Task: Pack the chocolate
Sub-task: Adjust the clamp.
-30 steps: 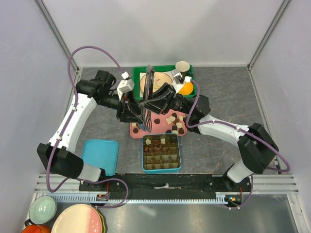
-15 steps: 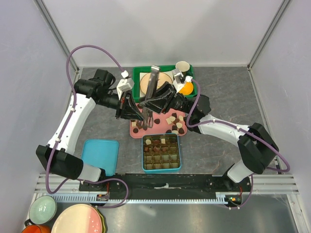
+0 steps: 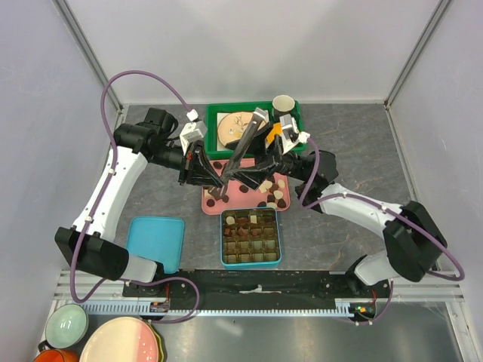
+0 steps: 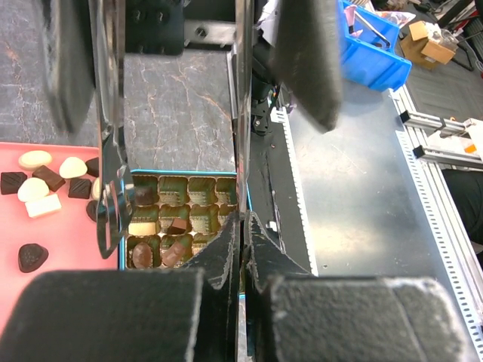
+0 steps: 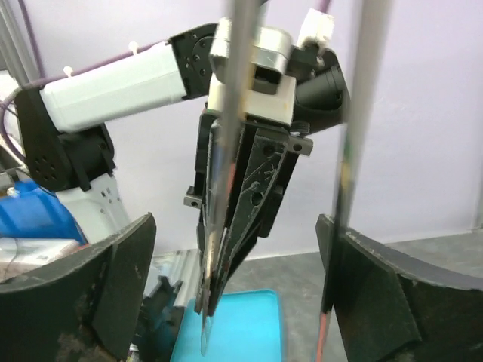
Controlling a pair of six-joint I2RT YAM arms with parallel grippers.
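Metal tongs (image 3: 247,139) stand slanted above the pink tray (image 3: 243,197), held up between both arms. My left gripper (image 4: 243,226) is shut on one thin blade of the tongs (image 4: 241,113); the other blade (image 4: 113,151) hangs free to its left. My right gripper (image 5: 238,253) is open, its fingers wide, with both tong blades (image 5: 230,113) between them. Loose chocolate (image 3: 273,197) lies on the pink tray, dark, brown and cream pieces (image 4: 45,177). The teal compartment box (image 3: 251,238) in front of the tray holds several pieces (image 4: 173,249).
A blue lid (image 3: 156,241) lies left of the box. Behind the tray, a green bin (image 3: 219,113) holds a wooden plate (image 3: 234,124), a cup (image 3: 283,103) and an orange partly hidden by the right wrist. Bowls (image 3: 64,324) sit at the near left.
My left gripper has shut on a tong blade. My right gripper has opened wide and its arm has drawn back to the right. The tongs have spread and tilted towards the back right.
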